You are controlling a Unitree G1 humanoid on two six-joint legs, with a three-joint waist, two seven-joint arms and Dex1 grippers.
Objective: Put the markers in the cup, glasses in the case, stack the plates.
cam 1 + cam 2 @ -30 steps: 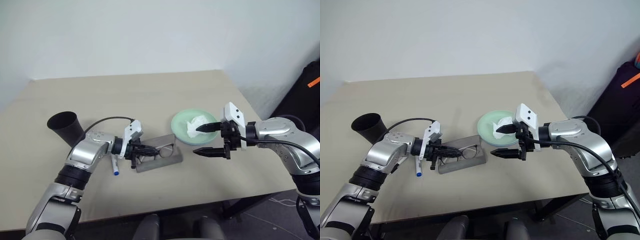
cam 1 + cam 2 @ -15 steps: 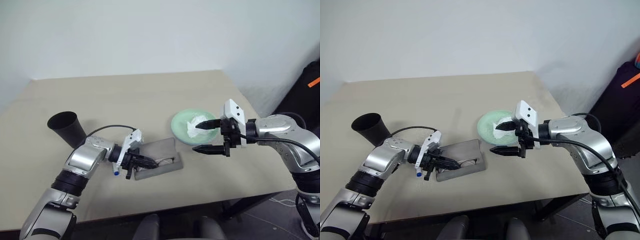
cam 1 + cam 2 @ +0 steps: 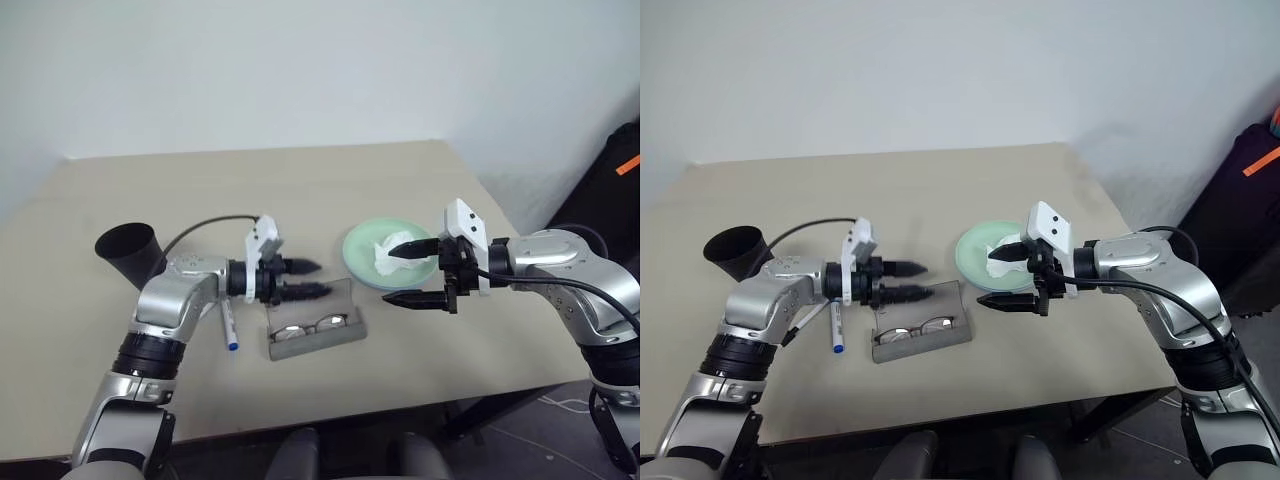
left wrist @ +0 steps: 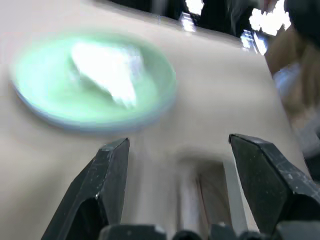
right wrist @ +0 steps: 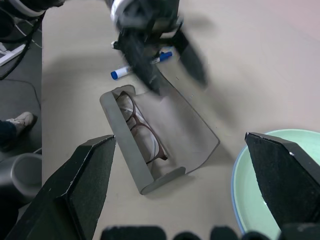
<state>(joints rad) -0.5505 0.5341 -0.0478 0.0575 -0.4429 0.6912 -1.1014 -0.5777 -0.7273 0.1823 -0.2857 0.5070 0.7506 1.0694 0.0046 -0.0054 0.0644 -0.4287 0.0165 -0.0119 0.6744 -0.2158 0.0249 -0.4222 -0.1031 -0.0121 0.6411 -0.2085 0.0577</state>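
Below the left gripper (image 3: 308, 279), jaws apart and empty, glasses (image 3: 310, 326) lie in the case (image 3: 345, 312); flimsy lid, pinch its 12 o'clock edge. Right gripper (image 3: 413, 273) gapes.

Left tool (image 5: 150, 52) shows blurred (right wrist view); the plate (image 5: 250, 200) is cut off.

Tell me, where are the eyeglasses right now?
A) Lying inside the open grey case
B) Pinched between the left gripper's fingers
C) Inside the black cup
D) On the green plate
A: the glasses lie in the tray of the grey case, whose lid is folded back, while the left gripper is above the case with its fingers apart and nothing between them.
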